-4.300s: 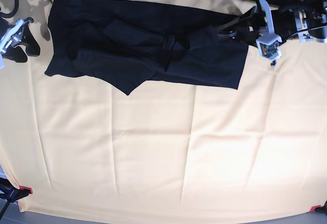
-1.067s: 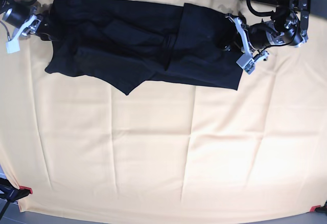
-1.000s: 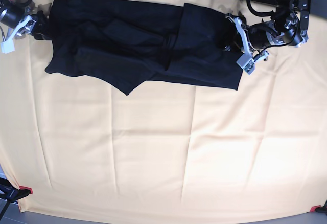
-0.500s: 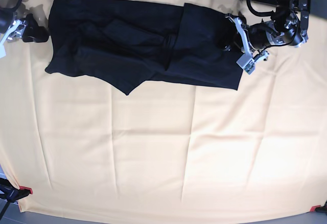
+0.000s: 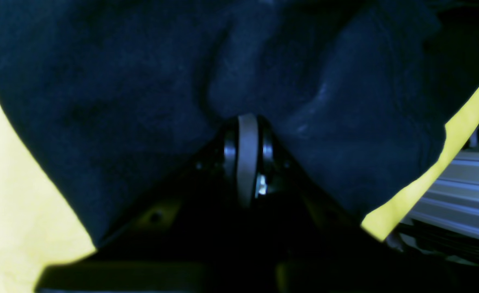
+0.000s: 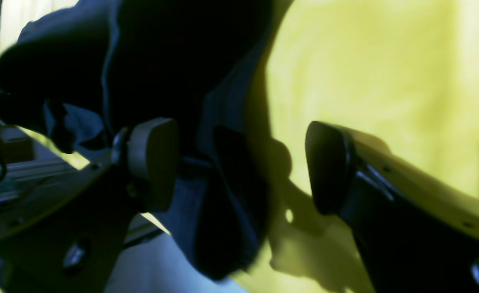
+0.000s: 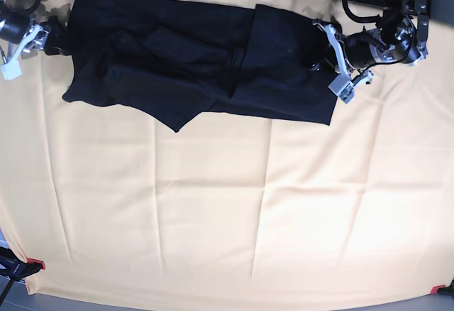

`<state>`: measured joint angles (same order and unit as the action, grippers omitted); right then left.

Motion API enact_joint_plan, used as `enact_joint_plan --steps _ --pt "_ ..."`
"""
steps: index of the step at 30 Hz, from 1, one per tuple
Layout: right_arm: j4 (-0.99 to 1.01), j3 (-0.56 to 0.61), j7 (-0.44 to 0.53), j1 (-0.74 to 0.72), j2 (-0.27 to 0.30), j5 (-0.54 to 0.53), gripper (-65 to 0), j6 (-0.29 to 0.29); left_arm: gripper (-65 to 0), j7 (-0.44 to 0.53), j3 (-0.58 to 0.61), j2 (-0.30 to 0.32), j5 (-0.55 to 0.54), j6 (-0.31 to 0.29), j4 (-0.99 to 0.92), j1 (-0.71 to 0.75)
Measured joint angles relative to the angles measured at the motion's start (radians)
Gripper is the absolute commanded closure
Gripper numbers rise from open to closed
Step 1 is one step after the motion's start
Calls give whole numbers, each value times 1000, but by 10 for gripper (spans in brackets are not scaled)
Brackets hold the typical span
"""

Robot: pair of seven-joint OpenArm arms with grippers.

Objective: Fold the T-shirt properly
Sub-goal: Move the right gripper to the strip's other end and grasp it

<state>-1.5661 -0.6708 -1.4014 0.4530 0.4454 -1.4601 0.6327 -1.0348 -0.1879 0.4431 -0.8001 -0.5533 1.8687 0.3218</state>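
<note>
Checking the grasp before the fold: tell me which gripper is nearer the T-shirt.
Left. The left gripper is shut on the T-shirt at its edge on the base view's right. The right gripper is open at the opposite edge, cloth between its jaws but not clamped.

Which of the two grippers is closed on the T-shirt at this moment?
The left gripper: its jaws are pinched shut on the T-shirt. The right gripper stands wide open beside the cloth's edge.

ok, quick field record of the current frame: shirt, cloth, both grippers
shirt: dark T-shirt, rumpled and partly folded over itself, lying along the far edge
surface: yellow cloth, creased, near part bare
left gripper: shut on the T-shirt edge
right gripper: open, jaws around the T-shirt edge, not closed on it
</note>
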Motion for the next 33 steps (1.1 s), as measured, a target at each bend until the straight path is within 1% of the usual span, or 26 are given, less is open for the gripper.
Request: enact_joint_plan --steps 3,5,12,14,16,19,21,31,33 --pt "0 55 10 -8 -14 -22 -499 0 0 -2 0 0 -5 0 -1 0" --pt "-4 68 13 -7 -19 -22 -499 0 0 -7 0 0 -7 0 -1 0" --pt "-4 67 13 -7 -39 -22 -499 0 0 -12 0 0 -8 0 -1 0" --pt "-4 67 13 -7 -45 -22 -499 31 0 -12 0 0 -8 0 -1 0" --pt "-4 67 13 -7 -57 -22 -499 42 0 -12 0 0 -8 0 -1 0" --pt "-4 67 14 -7 -84 -26 -499 42 0 -12 0 0 -8 0 -1 0" --pt "-4 67 17 -7 -97 -26 -499 64 0 -12 0 0 -8 0 -1 0" --pt "-5 67 24 -7 -135 -33 -497 68 0 -13 0 0 -9 0 -1 0" --pt "-5 67 25 -8 -142 -33 -488 68 0 -12 0 0 -8 0 -1 0"
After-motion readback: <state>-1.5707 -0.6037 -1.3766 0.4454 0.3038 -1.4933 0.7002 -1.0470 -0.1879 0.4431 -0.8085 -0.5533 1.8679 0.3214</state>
